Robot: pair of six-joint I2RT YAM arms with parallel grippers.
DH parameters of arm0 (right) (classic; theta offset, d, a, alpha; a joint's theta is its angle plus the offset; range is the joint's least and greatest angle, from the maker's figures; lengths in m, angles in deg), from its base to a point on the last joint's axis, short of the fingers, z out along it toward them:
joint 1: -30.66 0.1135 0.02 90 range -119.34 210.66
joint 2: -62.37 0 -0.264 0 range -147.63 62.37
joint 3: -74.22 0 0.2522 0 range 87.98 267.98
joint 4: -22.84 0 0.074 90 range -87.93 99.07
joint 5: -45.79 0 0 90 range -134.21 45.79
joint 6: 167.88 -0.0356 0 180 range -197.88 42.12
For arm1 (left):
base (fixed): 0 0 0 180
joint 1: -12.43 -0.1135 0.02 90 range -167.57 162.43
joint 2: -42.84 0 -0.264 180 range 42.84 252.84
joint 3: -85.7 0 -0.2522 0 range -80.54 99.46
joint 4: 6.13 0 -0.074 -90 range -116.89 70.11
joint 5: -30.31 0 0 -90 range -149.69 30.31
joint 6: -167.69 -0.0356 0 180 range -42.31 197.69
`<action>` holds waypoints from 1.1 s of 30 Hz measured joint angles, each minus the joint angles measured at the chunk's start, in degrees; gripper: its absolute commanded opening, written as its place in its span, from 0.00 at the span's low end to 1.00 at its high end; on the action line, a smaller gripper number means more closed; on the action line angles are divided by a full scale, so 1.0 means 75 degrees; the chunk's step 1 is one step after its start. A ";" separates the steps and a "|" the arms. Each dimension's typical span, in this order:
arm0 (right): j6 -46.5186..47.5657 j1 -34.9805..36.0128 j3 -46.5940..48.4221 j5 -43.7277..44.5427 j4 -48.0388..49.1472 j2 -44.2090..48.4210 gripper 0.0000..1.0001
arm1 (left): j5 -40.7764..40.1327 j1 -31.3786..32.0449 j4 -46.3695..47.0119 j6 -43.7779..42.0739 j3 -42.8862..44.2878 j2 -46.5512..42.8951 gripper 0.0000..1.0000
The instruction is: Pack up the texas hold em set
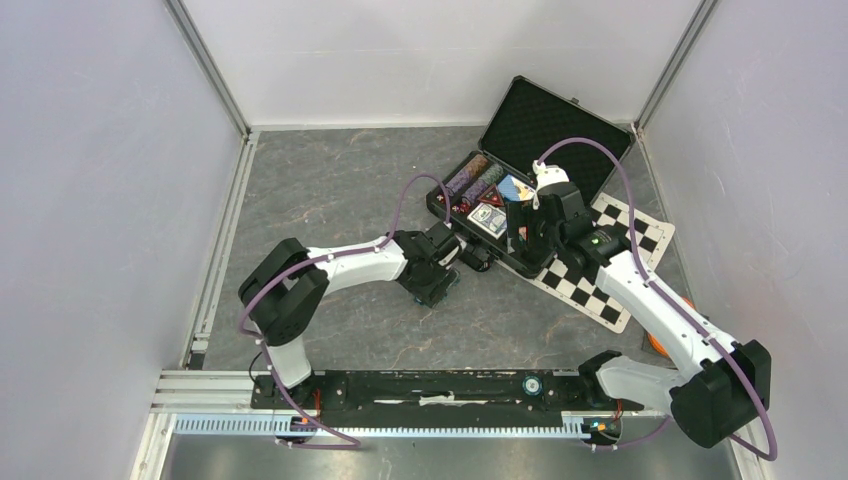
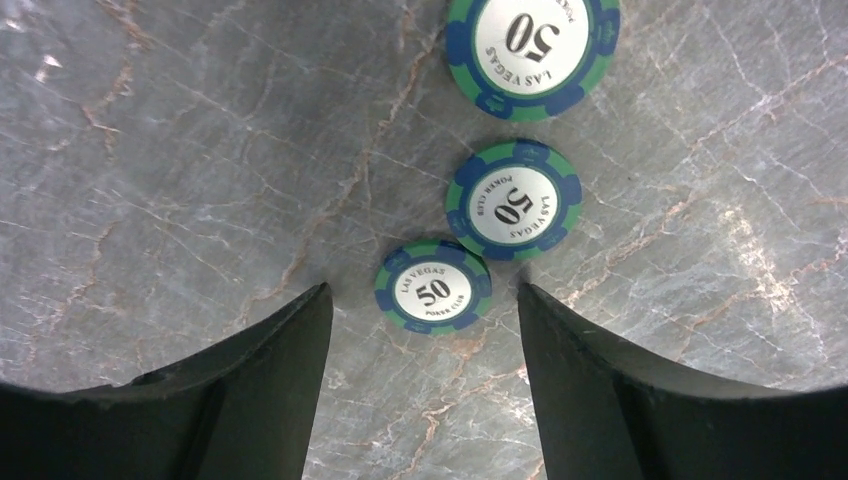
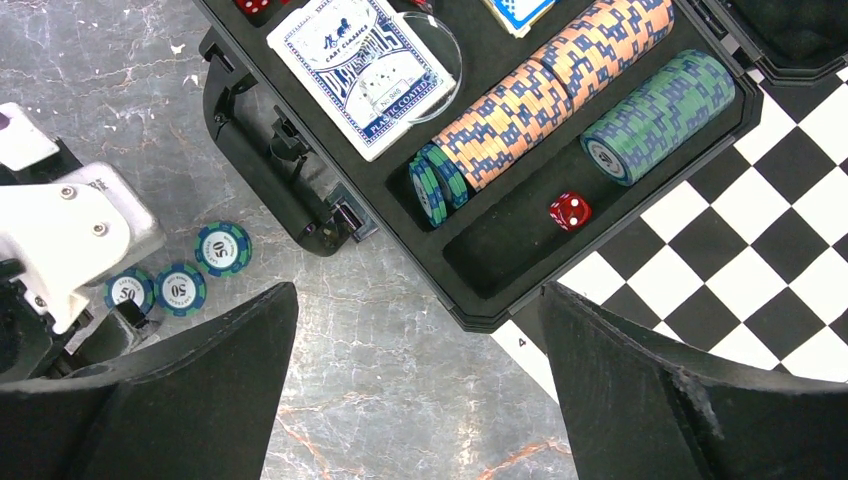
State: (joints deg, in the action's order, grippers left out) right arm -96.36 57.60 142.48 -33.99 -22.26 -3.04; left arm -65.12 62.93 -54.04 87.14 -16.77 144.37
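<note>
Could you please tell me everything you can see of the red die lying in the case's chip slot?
The red die is a small glossy cube, plastic by its look, with white pips and rounded corners. It lies loose, askew to the walls, on the dark lining of a partly empty chip slot in the black case, just past the end of the green chips, seemingly not touching them.

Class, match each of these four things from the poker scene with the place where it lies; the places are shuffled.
Things: 1 red die; 2 loose 50 chips; 3 card deck; 4 checkered mat.
Places: A on the bare table; B in a half-empty trough of the case; C partly under the case; D in the case, partly under a clear disc.
Pairs: 1-B, 2-A, 3-D, 4-C.
</note>
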 measured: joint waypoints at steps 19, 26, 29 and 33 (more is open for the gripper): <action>-0.0047 -0.0047 0.0000 -0.0006 0.0003 0.0000 0.94 | 0.0146 0.0093 0.0117 -0.0026 0.0017 0.0108 0.50; -0.0047 -0.0096 0.0000 -0.0012 0.0006 0.0000 0.94 | -0.0058 0.0090 -0.0516 -0.0026 0.0589 0.0108 0.51; -0.0044 -0.0125 0.0000 -0.0012 0.0006 0.0000 0.94 | -0.0026 0.0090 -0.0565 -0.0026 0.0968 0.0067 0.51; -0.0044 -0.0169 0.0000 -0.0035 0.0023 0.0000 0.94 | 0.0134 0.0090 -0.0568 -0.0026 0.1207 0.0032 0.51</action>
State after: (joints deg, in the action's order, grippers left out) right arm -96.69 56.33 142.48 -34.25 -22.08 -3.04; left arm -64.11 63.61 -58.31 86.94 -7.72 144.61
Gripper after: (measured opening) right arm 0.938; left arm 0.511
